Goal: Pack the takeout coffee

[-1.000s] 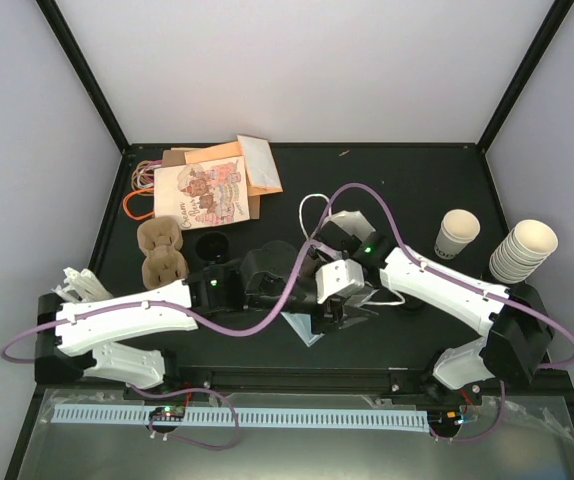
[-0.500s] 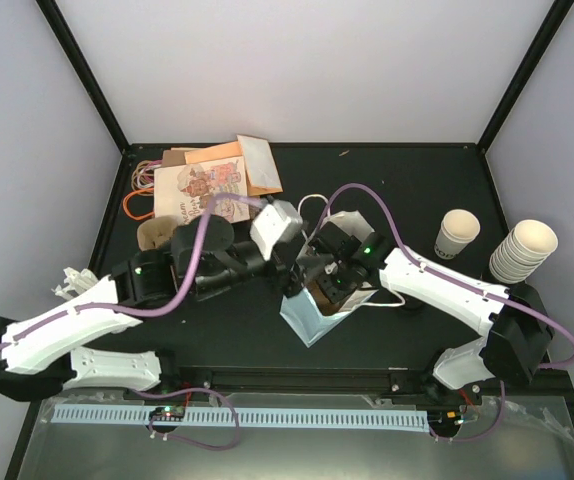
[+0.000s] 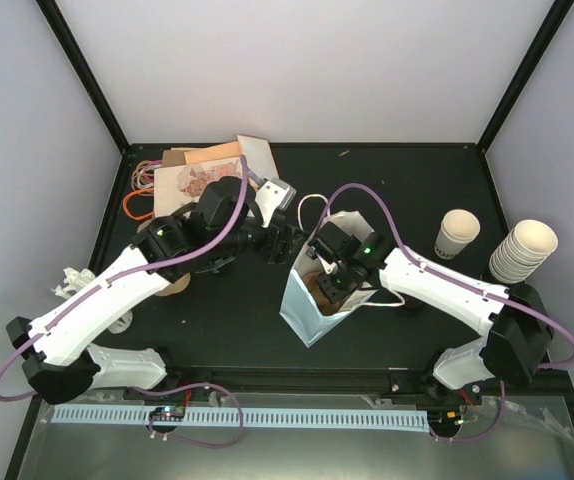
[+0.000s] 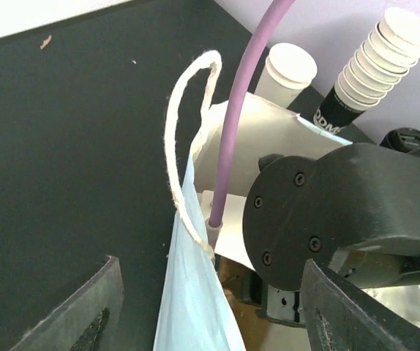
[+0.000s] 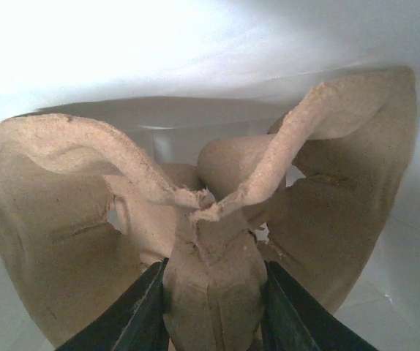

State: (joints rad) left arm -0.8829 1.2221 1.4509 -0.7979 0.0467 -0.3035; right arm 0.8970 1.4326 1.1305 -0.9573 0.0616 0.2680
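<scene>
The takeout coffee (image 3: pixel 213 265) is nearly all covered by the left arm (image 3: pixel 127 285) in the overhead view. What shows is a dark, rounded sliver, seemingly the edge of its round black lid. It lies on the counter (image 3: pixel 417 180) at about nine o'clock from the counter's middle. The cream paper wall of the cup is hidden, so whether it stands upright cannot be told. Neither pincer is on it; both are off toward three o'clock from it.

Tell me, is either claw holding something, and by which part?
The right gripper pinches the brown pulp cup carrier by its central ridge, inside the paper bag. The left gripper stands open at the bag's rim, holding nothing.
</scene>
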